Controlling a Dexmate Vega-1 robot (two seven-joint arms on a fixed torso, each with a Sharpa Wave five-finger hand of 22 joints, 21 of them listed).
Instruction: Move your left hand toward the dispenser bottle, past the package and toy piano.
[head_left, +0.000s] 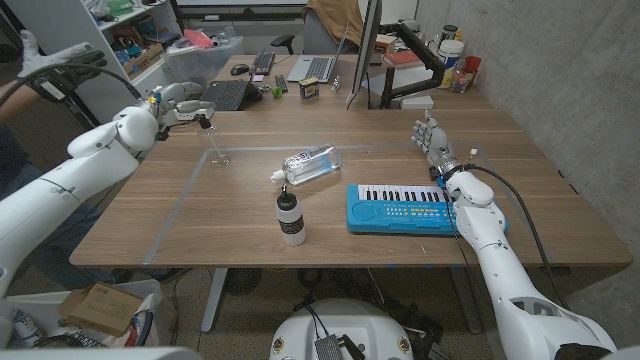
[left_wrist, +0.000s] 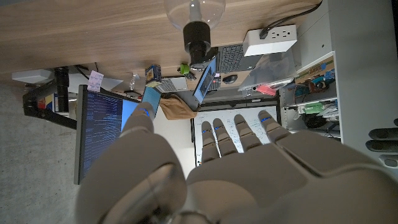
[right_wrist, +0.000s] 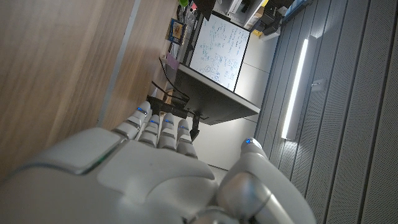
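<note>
Currently hovering left hand (head_left: 178, 103) open, empty, at far worktop (head_left: 250, 215) corner; bottle (head_left: 289, 216) well apart, reach pending.

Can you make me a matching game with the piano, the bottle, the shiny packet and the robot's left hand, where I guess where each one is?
Things:
1. toy piano
2. dispenser bottle
3. package
4. left hand

Places:
A. up at the table's far left corner, holding nothing
B. standing upright near the table's front edge
C. lying on its side in the middle of the table
D. flat on the table beside the right hand

Pairs: 1-D, 2-B, 3-C, 4-A
</note>
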